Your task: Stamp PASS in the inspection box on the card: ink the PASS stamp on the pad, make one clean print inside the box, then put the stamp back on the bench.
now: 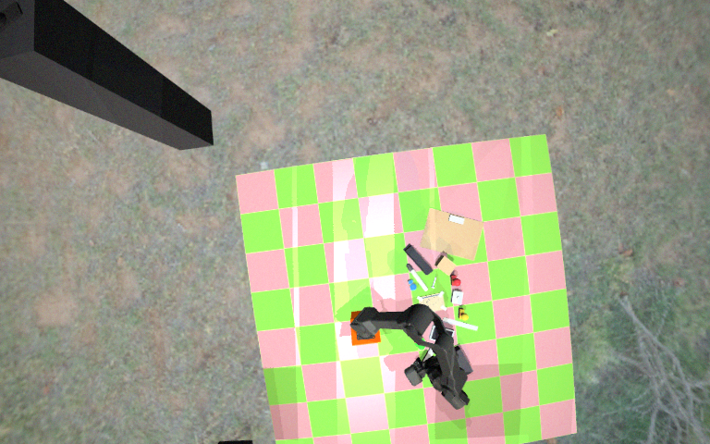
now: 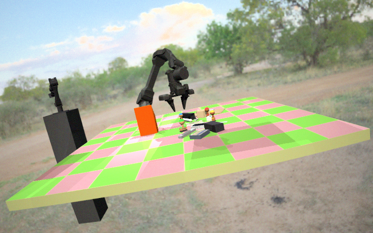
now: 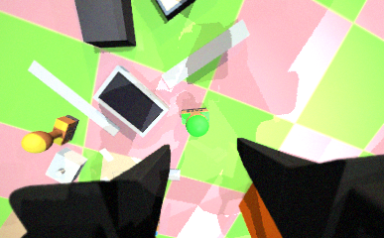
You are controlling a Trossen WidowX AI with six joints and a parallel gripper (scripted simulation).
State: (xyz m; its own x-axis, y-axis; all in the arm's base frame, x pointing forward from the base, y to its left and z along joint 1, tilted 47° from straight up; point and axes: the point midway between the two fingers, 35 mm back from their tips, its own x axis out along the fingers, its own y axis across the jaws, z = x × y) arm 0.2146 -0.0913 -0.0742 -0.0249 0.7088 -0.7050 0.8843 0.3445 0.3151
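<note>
The PASS stamp [image 3: 196, 123], with a green knob, stands upright on the checkered bench [image 3: 327, 99], free of my fingers. My gripper [image 3: 203, 146] [image 2: 178, 108] is open and empty and hangs above the stamp, one dark finger on each side of it in the wrist view. The ink pad [image 3: 130, 101] [image 2: 199, 133], dark in a white frame, lies just left of the stamp. The cream card [image 1: 432, 301] lies further in among the clutter. In the wrist view it is mostly hidden behind my left finger.
A yellow-knobbed stamp [image 3: 47, 138] [image 1: 462, 314] stands upright beside a white strip [image 3: 71, 96]. A dark box [image 3: 104, 20], a grey bar [image 3: 213, 50] and a white cube [image 3: 65, 166] lie nearby. Red [image 1: 456, 280] and blue [image 1: 411, 284] stamps and a tan clipboard [image 1: 452, 233] lie further off. The orange arm base [image 2: 145, 120] stands to the left.
</note>
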